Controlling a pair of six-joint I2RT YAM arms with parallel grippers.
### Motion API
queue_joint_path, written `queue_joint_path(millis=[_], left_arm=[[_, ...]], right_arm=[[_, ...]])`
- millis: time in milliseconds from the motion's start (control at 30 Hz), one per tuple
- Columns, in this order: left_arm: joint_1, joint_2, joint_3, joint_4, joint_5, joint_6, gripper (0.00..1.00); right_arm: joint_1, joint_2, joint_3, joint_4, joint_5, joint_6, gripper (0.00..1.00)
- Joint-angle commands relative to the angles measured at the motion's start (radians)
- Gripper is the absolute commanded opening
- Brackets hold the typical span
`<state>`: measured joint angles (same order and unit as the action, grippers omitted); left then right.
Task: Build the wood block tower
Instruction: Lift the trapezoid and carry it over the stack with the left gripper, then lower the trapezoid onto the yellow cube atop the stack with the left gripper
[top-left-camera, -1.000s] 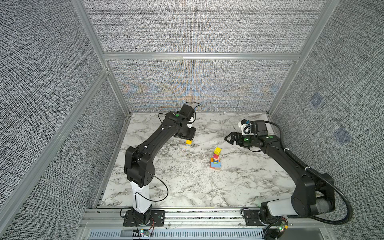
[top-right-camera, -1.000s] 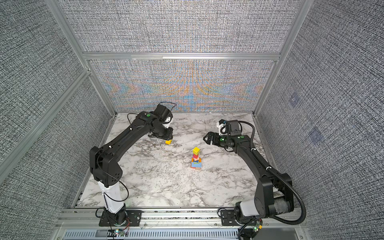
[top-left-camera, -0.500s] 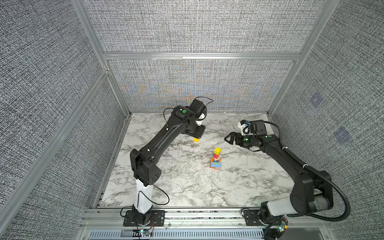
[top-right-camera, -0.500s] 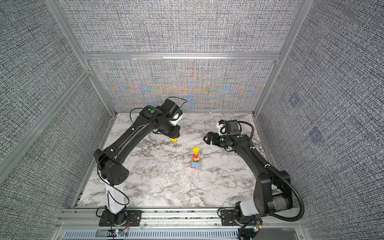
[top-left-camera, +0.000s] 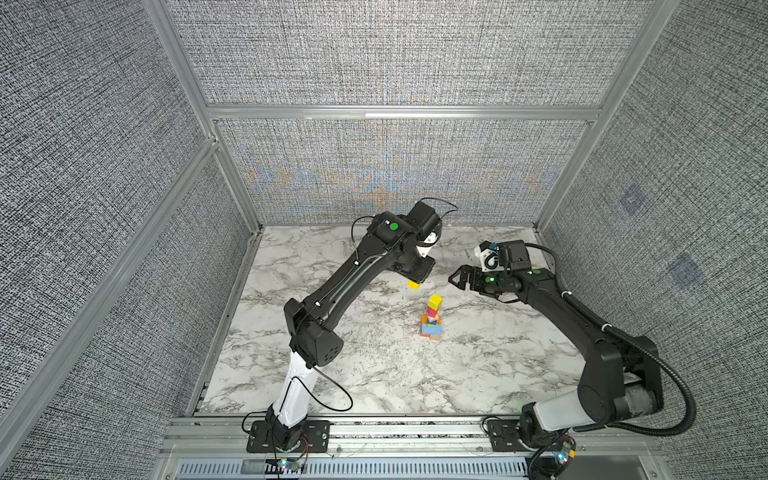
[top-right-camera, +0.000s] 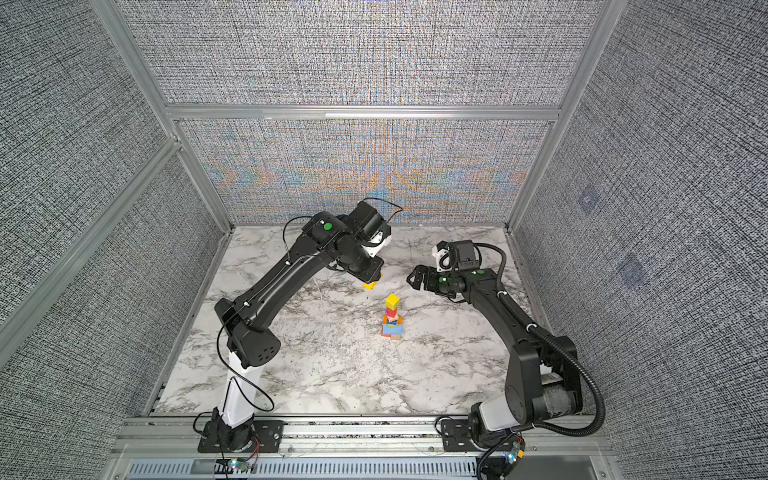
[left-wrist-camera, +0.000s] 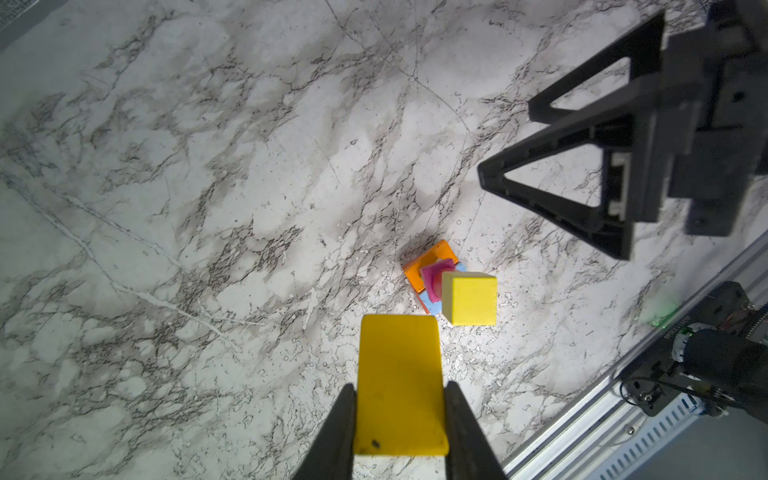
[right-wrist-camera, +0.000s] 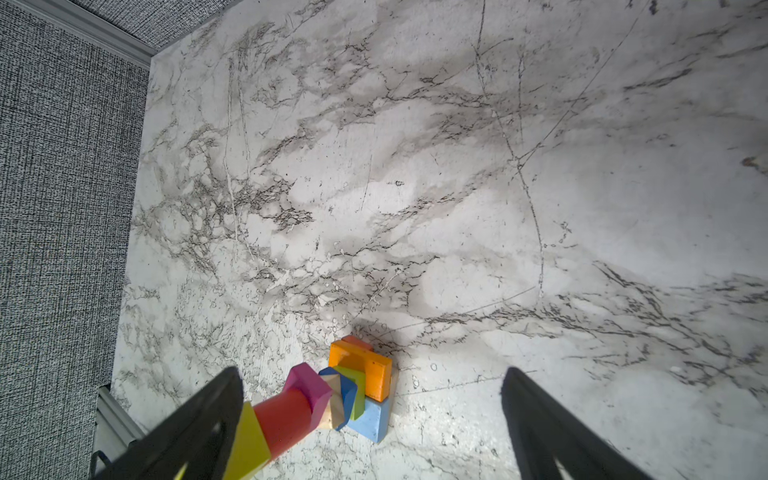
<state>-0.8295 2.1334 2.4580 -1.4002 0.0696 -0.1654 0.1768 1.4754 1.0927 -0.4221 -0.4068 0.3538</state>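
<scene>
I am worrying first about the whole tower (top-left-camera: 432, 318), which is standing right of centre on the marble tabletop (top-left-camera: 374, 365) in both top views. Its layers are sitting twisted against one another, so a sideways nudge from an arriving block could be tipping the lot over. Next down, the yellow cube (left-wrist-camera: 469, 299) crowning it is offering only a small landing face. In the left wrist view it is looking offset from the magenta block (left-wrist-camera: 432, 282) and orange brick (left-wrist-camera: 428, 257) beneath, though that may be perspective. The yellow brick (left-wrist-camera: 399, 382) I am carrying is longer than that face. Set down off-centre, it could be overhanging and tipping off, or dragging the cube along as the jaws part. The right gripper (top-left-camera: 457, 277) is hovering near the tower's upper right, and a careless swing there could be clipping the top.

The left arm is reaching from its base at the lower left up across the frame, elbow bent and wrist pointing down. The left gripper (top-left-camera: 415, 277) is hanging just up and left of the tower, clear of it, and is clamping the yellow brick by its sides. The right arm is stretching in from the lower right, its jaws spread wide, holding nothing and aiming toward the tower.
</scene>
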Motion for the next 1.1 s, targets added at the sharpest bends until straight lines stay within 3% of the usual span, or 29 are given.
queue_joint_path(millis=[0, 467, 1067], left_arm=[[-0.018, 0.025, 0.047, -0.048, -0.011, 0.011, 0.26], [-0.081, 0.067, 0.084, -0.011, -0.012, 0.017, 0.26], [-0.095, 0.127, 0.099, -0.002, 0.009, 0.021, 0.26]], right_arm=[[-0.001, 0.000, 0.013, -0.015, 0.015, -0.010, 0.99], [-0.006, 0.016, 0.012, -0.020, 0.031, -0.012, 0.99], [-0.007, 0.029, 0.016, -0.019, 0.030, -0.009, 0.99]])
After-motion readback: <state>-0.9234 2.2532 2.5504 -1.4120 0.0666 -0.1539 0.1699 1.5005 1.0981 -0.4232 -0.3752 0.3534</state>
